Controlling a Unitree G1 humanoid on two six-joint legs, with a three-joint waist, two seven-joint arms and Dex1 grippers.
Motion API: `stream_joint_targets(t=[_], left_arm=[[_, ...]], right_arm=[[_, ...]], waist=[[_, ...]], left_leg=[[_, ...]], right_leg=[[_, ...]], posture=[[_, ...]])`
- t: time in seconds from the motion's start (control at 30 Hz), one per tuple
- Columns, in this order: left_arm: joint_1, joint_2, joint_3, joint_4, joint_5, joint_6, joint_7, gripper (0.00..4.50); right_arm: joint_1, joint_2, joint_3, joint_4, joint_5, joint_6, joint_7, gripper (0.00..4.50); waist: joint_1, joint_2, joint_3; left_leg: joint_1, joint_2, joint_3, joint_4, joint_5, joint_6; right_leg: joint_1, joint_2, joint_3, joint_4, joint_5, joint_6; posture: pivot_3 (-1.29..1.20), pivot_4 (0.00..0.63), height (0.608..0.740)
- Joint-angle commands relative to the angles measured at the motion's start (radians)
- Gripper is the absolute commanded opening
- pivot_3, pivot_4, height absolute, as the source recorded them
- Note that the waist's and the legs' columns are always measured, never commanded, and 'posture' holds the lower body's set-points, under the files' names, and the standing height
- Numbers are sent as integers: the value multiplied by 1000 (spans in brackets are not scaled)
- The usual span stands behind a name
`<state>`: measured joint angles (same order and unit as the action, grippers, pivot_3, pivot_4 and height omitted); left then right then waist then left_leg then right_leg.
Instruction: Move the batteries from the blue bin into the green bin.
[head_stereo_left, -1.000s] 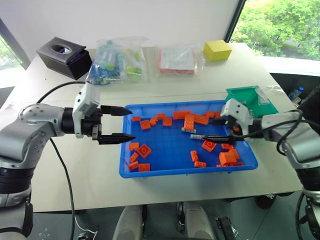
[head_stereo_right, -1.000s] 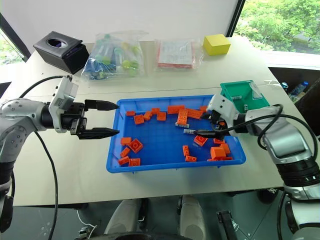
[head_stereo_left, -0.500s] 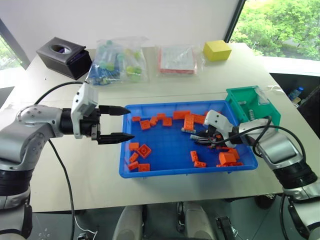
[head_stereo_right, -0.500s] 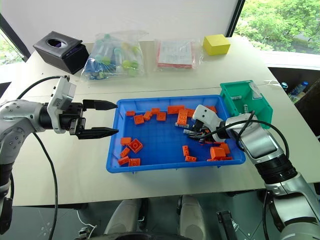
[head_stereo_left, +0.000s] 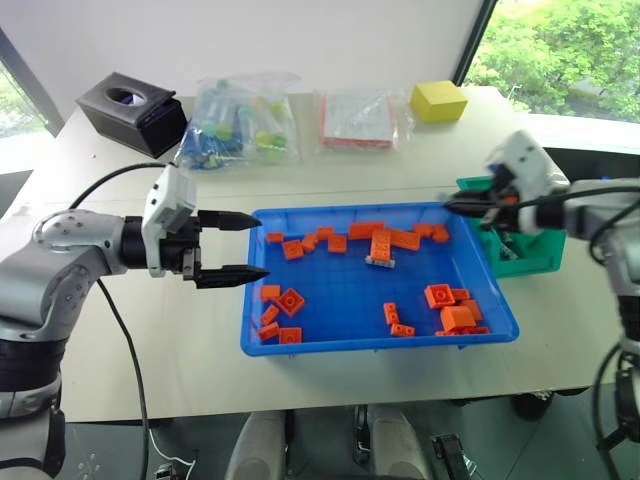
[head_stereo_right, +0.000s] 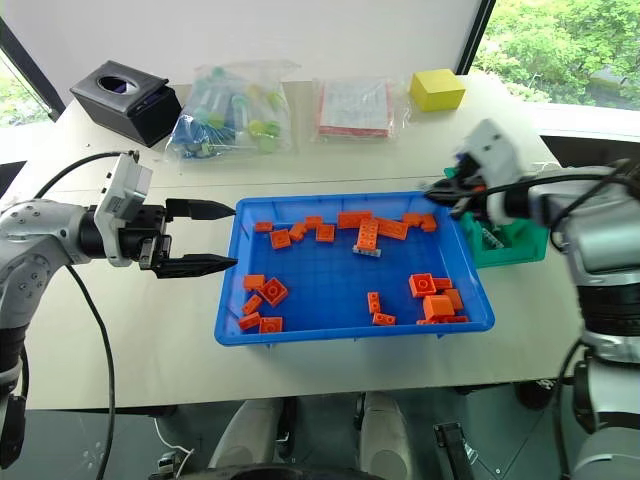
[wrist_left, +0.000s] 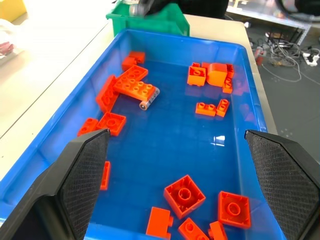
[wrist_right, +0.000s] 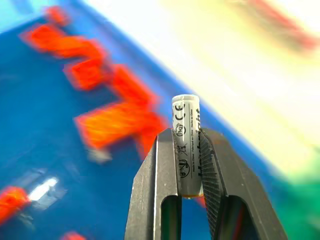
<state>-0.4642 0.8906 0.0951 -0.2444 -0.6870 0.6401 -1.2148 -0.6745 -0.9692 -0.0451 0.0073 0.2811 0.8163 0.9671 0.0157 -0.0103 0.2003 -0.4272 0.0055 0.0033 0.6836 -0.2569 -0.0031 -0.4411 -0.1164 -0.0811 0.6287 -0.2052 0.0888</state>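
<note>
Now that one battery (wrist_right: 185, 145) has come up out of the blue bin (head_stereo_left: 350, 342), the robot is carrying it toward the green bin (head_stereo_left: 530, 255).
The battery stands upright between the two fingers (wrist_right: 162, 175) of the right gripper (head_stereo_left: 466, 205), pinched along its lower half with its top sticking out past the tips; a second ago those fingers were low among the orange bricks (head_stereo_left: 440, 296), and they now hang above the blue bin's far right corner, just beside the green bin at the bench's right edge. A second battery (wrist_left: 149, 98) lies in the blue bin against a brick. The left gripper (head_stereo_left: 236, 248) hovers at the bin's left rim, fingers spread wide and empty.
</note>
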Motion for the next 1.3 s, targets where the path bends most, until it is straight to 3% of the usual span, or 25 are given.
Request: stream_joint_targets(t=[0.03, 0.3, 0.33, 0.47, 0.67, 0.83, 0.9, 0.97, 1.0, 1.13, 1.3], left_arm=[[-26, -6, 17, 2, -1, -25, -1, 4500], [-49, -17, 4, 16, 4, -31, -10, 4500], [-50, -18, 3, 17, 5, -32, -12, 4500], [-51, -19, 1, 16, 6, -32, -14, 4500], [-39, -16, 12, 0, 4, -25, -5, 4500], [-21, -13, 20, -19, -1, -18, 6, 4500], [-18, -13, 24, -23, -5, -13, 10, 4500], [-15, -10, 28, -23, -6, -12, 9, 4500], [-14, -9, 29, -22, -7, -11, 9, 4500], [-15, -10, 29, -25, -10, -7, 16, 4500], [-8, -13, 33, -38, -21, 1, 28, 4500]], right_arm=[[28, -59, -51, 81, -47, -67, -34, 42], [144, -81, -86, 91, -65, -116, -73, 42], [137, -72, -86, 95, -66, -123, -85, 1082], [83, -40, -67, 105, -81, -143, -130, 2947], [-19, 96, -32, -75, -35, 32, -223, 2947], [-75, 451, -134, -250, 53, 494, -463, 2947], [-88, 615, -192, -296, 47, 664, -554, 3511], [-92, 708, -222, -312, 20, 752, -618, 4209], [-89, 737, -223, -311, 4, 776, -646, 4439], [-91, 809, -239, -284, -19, 798, -734, 4439], [-101, 813, -238, -277, -27, 798, -774, 4439]], waist=[[-4, 0, 0], [-9, 1, 0], [-9, 0, 0], [-9, 0, 0], [-9, 0, 0], [-11, 0, 0], [-6, 0, 0], [-1, 0, 0], [1, 0, 0], [-4, 0, 0], [-15, 1, 0]], left_leg=[[0, 0, 0, 0, 0, 0], [1, 1, 1, 0, 0, 0], [1, 1, 1, 0, 0, 0], [1, 1, 1, 0, 0, 0], [1, 1, 1, 0, 0, 0], [1, 2, 0, 0, 0, 0], [1, 2, -1, 0, 0, 0], [0, 1, -1, 0, 0, 0], [0, 1, -2, 0, 0, 0], [0, -2, -2, 0, 0, 0], [1, -2, -3, -1, 0, 0]], right_leg=[[0, 0, 0, 0, 0, 0], [-1, 0, 0, 2, 0, 0], [-1, 0, 1, 2, 0, 0], [-1, 0, 1, 2, 0, 0], [-1, 0, 1, 2, 0, 0], [-1, 1, 0, 3, 0, 0], [-1, 2, 0, 3, 1, 0], [-1, 2, 0, 4, 1, 0], [-1, 2, 0, 4, 1, 0], [0, -1, 0, 2, 1, 0], [-1, 0, 0, 4, 0, 0]], posture=[[0, 150, 692], [0, 150, 692], [0, 150, 692], [0, 150, 692], [0, 150, 692], [0, 150, 692], [0, 150, 692], [0, 150, 692], [0, 150, 692], [0, 150, 692], [0, 150, 692]])
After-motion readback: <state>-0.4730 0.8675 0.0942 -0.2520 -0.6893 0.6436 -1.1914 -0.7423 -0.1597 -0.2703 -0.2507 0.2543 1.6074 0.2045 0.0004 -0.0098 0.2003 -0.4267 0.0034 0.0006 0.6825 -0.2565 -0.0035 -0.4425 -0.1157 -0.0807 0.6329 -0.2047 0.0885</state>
